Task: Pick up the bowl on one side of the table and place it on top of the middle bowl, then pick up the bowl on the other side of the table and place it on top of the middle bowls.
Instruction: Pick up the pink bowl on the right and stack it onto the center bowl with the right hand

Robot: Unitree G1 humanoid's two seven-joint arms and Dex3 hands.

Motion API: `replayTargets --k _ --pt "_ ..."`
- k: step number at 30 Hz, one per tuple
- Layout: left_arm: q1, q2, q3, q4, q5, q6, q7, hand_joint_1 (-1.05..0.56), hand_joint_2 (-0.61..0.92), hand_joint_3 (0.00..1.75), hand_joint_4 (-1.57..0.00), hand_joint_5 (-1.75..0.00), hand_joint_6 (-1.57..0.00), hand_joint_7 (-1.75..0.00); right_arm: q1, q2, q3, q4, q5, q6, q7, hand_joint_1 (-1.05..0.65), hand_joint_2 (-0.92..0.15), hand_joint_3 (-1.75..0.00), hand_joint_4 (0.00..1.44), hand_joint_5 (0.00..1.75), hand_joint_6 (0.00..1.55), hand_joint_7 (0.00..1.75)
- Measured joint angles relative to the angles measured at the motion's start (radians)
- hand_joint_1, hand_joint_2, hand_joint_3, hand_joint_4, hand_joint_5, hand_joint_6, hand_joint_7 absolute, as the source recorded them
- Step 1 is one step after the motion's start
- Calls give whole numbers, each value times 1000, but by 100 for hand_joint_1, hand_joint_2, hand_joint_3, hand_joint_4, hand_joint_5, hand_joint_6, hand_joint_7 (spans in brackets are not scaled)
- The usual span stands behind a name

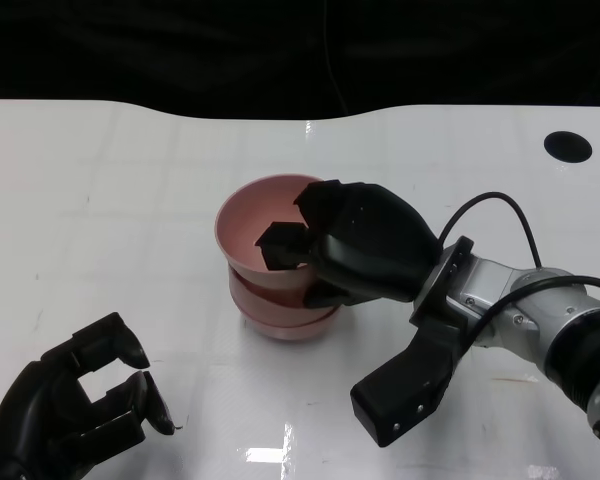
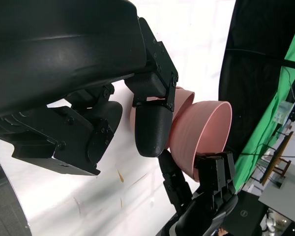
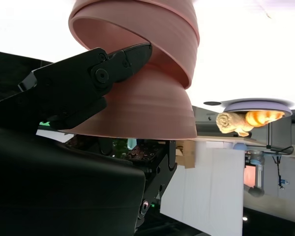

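Gripping tilted top bowl (image 1: 263, 225) rim: right hand (image 1: 355, 243) | stack (image 1: 280, 310) beneath | left hand (image 1: 75, 405) empty, fingers apart

black hand (image 1: 365, 245) – glossy shell | silver forearm (image 1: 525, 315) – black cable (image 1: 500, 215)

Table: white glossy top (image 1: 130, 200), one dark round hole (image 1: 567, 146) near its far right.
Backdrop: black curtain (image 1: 280, 50); green sheet (image 2: 285, 98) beside it.
Beyond: possibly a wooden easel (image 2: 278, 157).
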Motion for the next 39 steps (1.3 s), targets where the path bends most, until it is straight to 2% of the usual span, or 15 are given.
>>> replayTargets --k 7,8,11,13,16,18,22,24,26,30,34,35,38,39 --pt "0 0 1 0 -2 1 0 16 88 129 -92 -175 -73 -175 -15 0 5 27 0 0 -12 -19 -83 -1 83 175 57 173" --pt "0 0 2 0 -2 1 0 16 88 129 -92 -175 -73 -175 -15 0 5 30 0 0 -12 -19 -83 -1 83 175 58 170" --pt "0 0 2 0 -2 6 0 16 88 129 -91 -175 -73 -175 -15 0 9 40 0 1 -15 -23 -85 -1 84 175 68 144" --pt "0 0 2 0 -2 13 1 16 88 128 -91 -175 -73 -175 -15 0 13 45 0 1 -19 -24 -86 -1 84 175 70 139" --pt "0 0 2 -1 -2 17 1 16 88 128 -91 -175 -72 -175 -15 1 17 46 0 2 -24 -26 -87 -2 84 175 70 142" --pt "0 0 2 -1 -2 17 1 16 89 128 -91 -175 -72 -175 -15 5 24 48 0 2 -27 -27 -86 -1 83 175 74 126" --pt "0 0 2 -1 -1 17 1 17 89 127 -91 -175 -72 -175 -15 10 40 48 -2 6 -22 -27 -87 -1 82 175 70 136" --pt "0 0 2 -1 -1 17 1 17 89 127 -90 -175 -72 -175 -15 10 43 47 -2 6 -10 -25 -87 -1 83 175 73 130" --pt "0 0 2 -1 -1 17 1 17 89 127 -90 -175 -72 -175 -15 10 43 43 -1 5 4 -24 -87 0 83 175 79 116" --pt "0 0 2 -1 0 16 1 17 89 128 -90 -175 -72 -175 -15 10 44 42 0 4 13 -23 -85 0 85 175 82 116" --pt "0 0 2 -1 0 15 1 17 88 128 -90 -175 -72 -175 -15 10 46 35 0 7 28 -31 -86 0 87 158 86 93" --pt "0 0 2 -1 0 17 3 17 88 128 -91 -175 -72 -175 -15 10 46 32 0 7 31 -36 -89 -4 87 154 85 97" --pt "0 0 3 -5 -1 19 9 17 88 128 -91 -175 -73 -175 -13 10 47 23 0 7 31 -39 -92 -7 87 152 83 101" --pt "0 0 3 -6 -1 20 9 17 88 129 -92 -175 -73 -175 -13 10 47 20 0 5 31 -48 -92 -22 86 143 80 99"
